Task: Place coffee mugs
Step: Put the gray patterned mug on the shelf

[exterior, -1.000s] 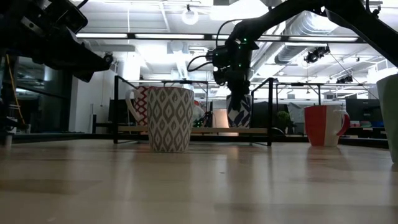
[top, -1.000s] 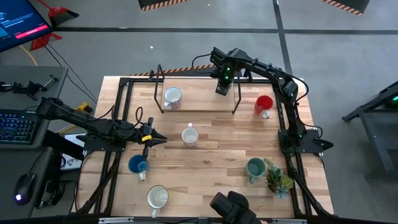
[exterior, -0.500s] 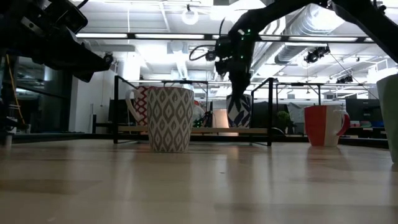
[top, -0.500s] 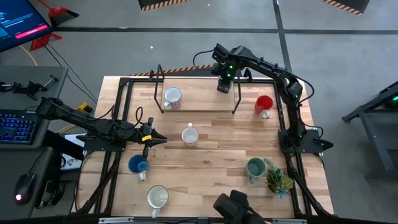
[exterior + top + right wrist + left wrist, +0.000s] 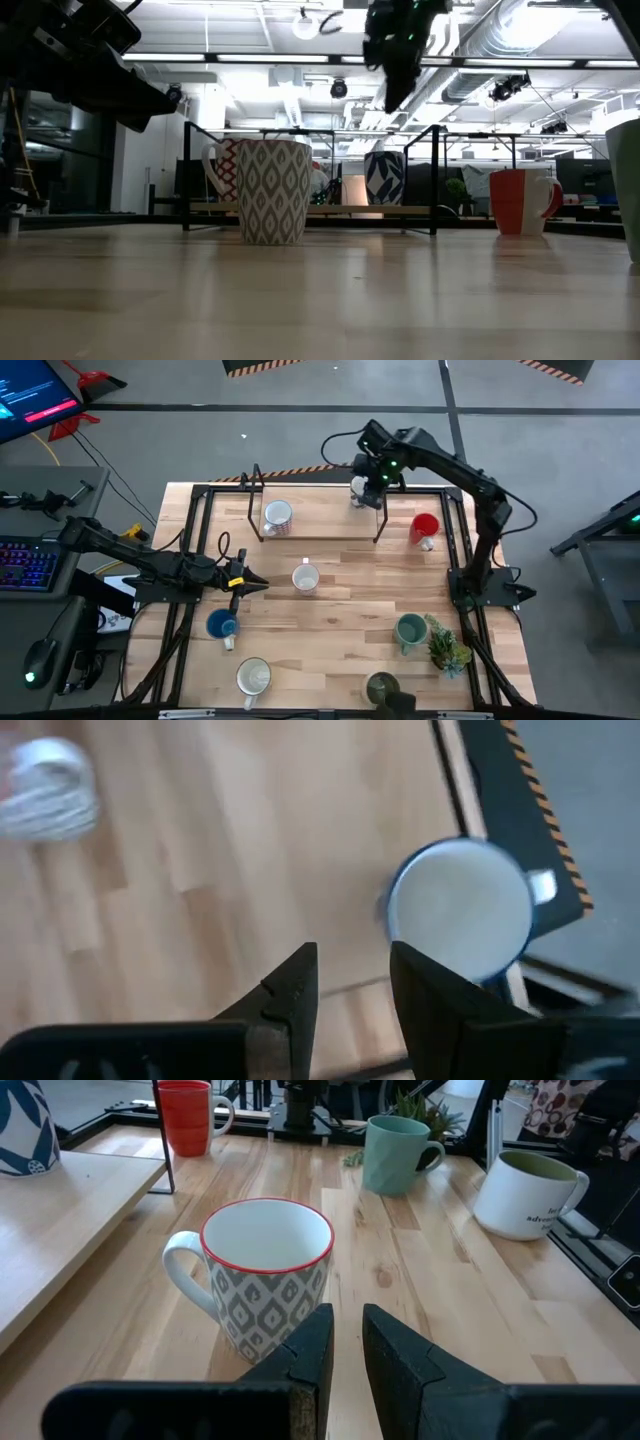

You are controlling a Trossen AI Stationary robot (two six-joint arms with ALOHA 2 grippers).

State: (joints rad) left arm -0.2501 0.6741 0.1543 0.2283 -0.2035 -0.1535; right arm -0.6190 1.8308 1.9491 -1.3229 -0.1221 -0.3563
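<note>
Right tool [image 5: 372, 472] hangs above the far edge of the counter [image 5: 350, 590], its dark arm arching up from a base at the counter's right side and reaching back toward the far rail. Its two fingers [image 5: 290, 985] stand apart with nothing between them. Directly below it, on a low raised shelf [image 5: 320, 520], sits a white mug with a blue pattern [image 5: 462, 910]; the low view shows this mug [image 5: 384, 178] upright with clear air between it and the tool [image 5: 395, 60].

Left tool [image 5: 255, 585] reaches in level from the counter's left side, fingers nearly together and empty, pointing at a grey-patterned mug with a red rim [image 5: 268, 1275] just in front of it.

From overhead, another patterned mug [image 5: 277, 516] rests at the shelf's left end, a red mug [image 5: 424, 527] stands right of the shelf, a blue mug [image 5: 221, 625] and a cream mug [image 5: 253, 676] sit front left, a teal mug [image 5: 409, 629] beside a spiky potted plant [image 5: 447, 647] front right, and an olive mug [image 5: 382, 686] at the front edge. The low view cuts off the teal mug and hides the front mugs.
</note>
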